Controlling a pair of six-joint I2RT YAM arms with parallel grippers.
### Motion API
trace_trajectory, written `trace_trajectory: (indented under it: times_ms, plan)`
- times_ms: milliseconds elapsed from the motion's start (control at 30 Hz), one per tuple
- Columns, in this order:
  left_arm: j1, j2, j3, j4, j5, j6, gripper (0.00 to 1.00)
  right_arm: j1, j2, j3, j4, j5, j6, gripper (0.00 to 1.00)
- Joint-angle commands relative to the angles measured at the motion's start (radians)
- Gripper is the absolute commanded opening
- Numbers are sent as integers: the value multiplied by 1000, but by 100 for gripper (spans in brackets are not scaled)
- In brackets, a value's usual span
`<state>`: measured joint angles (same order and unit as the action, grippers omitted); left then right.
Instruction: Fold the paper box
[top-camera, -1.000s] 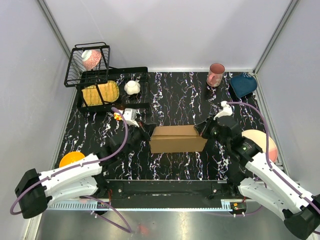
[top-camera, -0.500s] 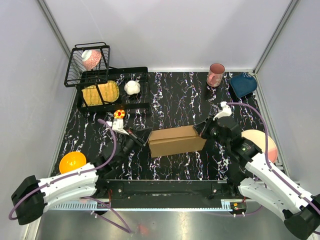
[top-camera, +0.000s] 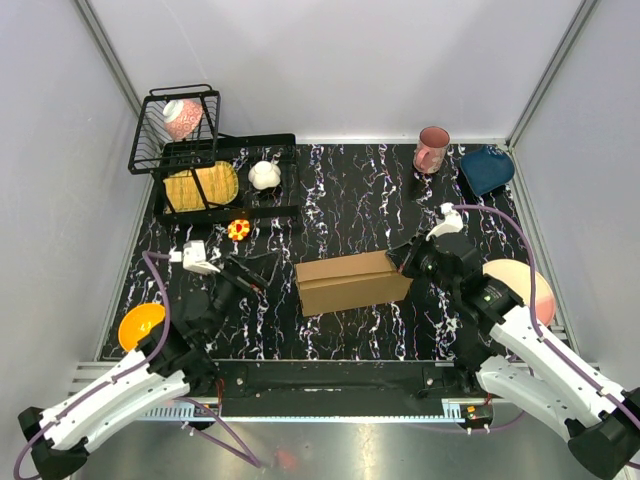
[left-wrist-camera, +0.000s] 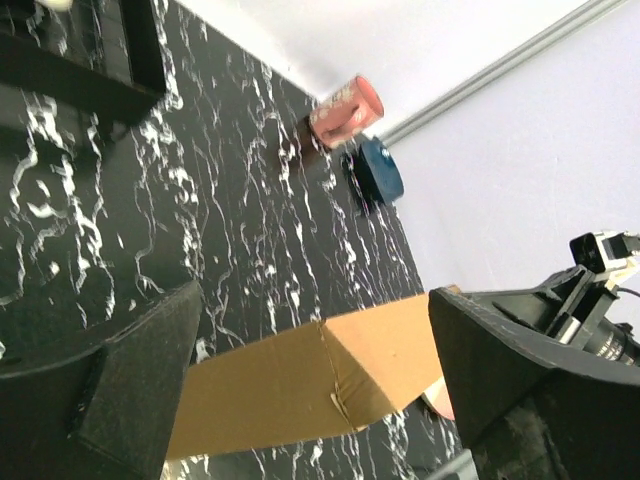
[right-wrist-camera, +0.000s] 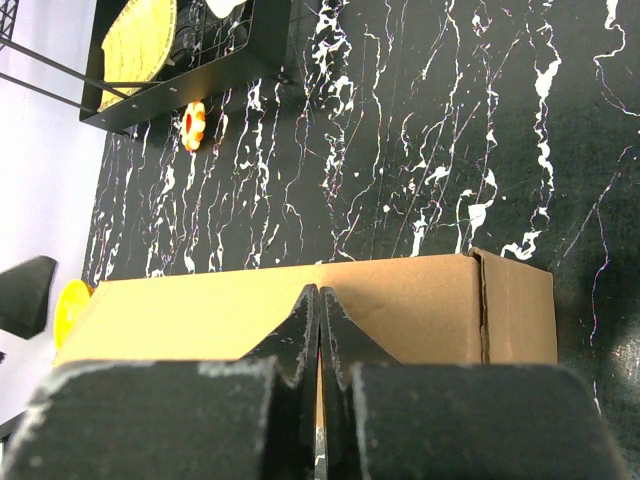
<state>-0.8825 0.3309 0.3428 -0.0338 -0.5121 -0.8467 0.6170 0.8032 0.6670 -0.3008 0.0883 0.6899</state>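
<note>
Two changes are showing on the left: the left end effector (top-camera: 255, 268) is now standing with its jaws spread wide and holding nothing. It is also sitting clear of the paper box (top-camera: 350, 282), whereas a second ago it was shut and up against the box's left end. A strip of bare tabletop (top-camera: 350, 200) is now separating its fingertips from the cardboard, and in the left wrist view the box is lying ahead of and beyond the open fingers rather than between them. The box itself is resting just to the right of that end effector, looking like a closed brown block with one seam showing near its right end. It is lying slightly more skewed than it was before the release. At the box's right end the right end effector (top-camera: 408, 258) is staying shut, its two fingertips pressed together and touching the cardboard. Whether they are pinching a thin edge is not clear. Judging from this, the left arm is finishing its part of the fold and backing away, while the right one is steadying the box. The fold seems nearly or wholly done.
</note>
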Motion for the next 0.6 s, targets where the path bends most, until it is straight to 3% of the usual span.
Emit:
trace_trajectory:
  times_ms: [0, 133, 233, 567]
  plan:
    - [4, 42, -20, -92, 145, -193, 99, 9, 41, -63, -201, -7, -27, 0]
    - [2, 59, -198, 139, 253, -327, 99, 9, 37, -70, -199, -12, -26, 0]
    - [2, 77, -215, 224, 277, -341, 99, 7, 28, -72, -204, -10, -27, 0]
    - [4, 31, -111, 131, 179, -373, 99, 7, 24, -67, -207, -18, -29, 0]
